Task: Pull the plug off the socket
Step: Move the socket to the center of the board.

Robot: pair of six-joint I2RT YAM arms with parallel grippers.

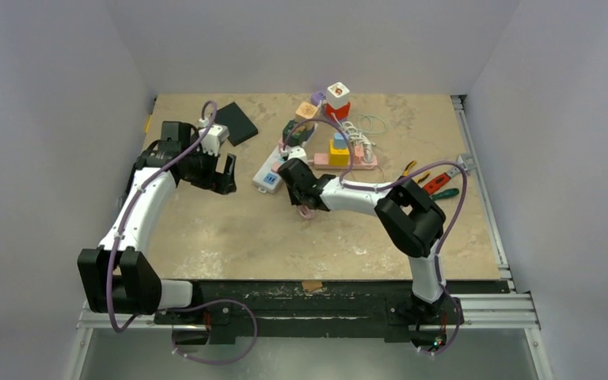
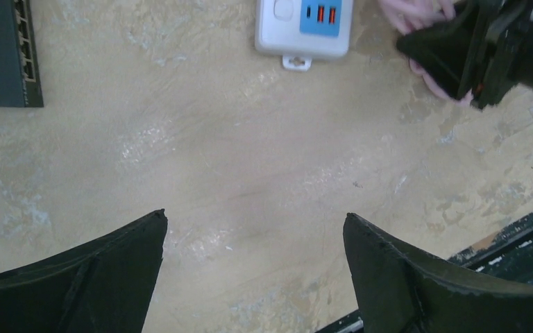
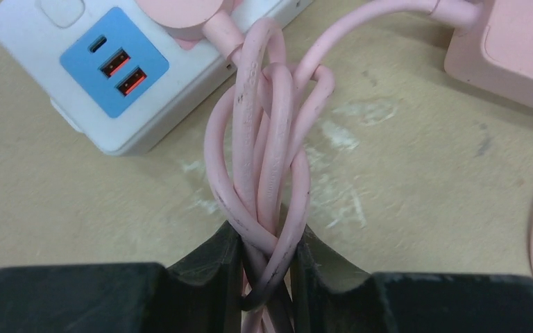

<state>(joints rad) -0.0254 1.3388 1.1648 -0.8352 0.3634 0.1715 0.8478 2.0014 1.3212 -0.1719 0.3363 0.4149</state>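
A white power strip (image 3: 118,76) with a blue USB panel lies on the table; it also shows in the top view (image 1: 273,170) and the left wrist view (image 2: 304,24). A pink plug (image 3: 184,14) sits in the strip at the top edge of the right wrist view. Its bundled pink cable (image 3: 267,146) runs down into my right gripper (image 3: 267,239), which is shut on the bundle just in front of the strip (image 1: 301,190). My left gripper (image 2: 255,222) is open and empty above bare table, left of the strip (image 1: 223,176).
A pink power block (image 3: 510,48) lies right of the strip. A black box (image 1: 236,123) lies at the back left. Coloured adapters (image 1: 336,99), a coiled white cable (image 1: 360,138) and red and green tools (image 1: 439,184) lie behind and to the right.
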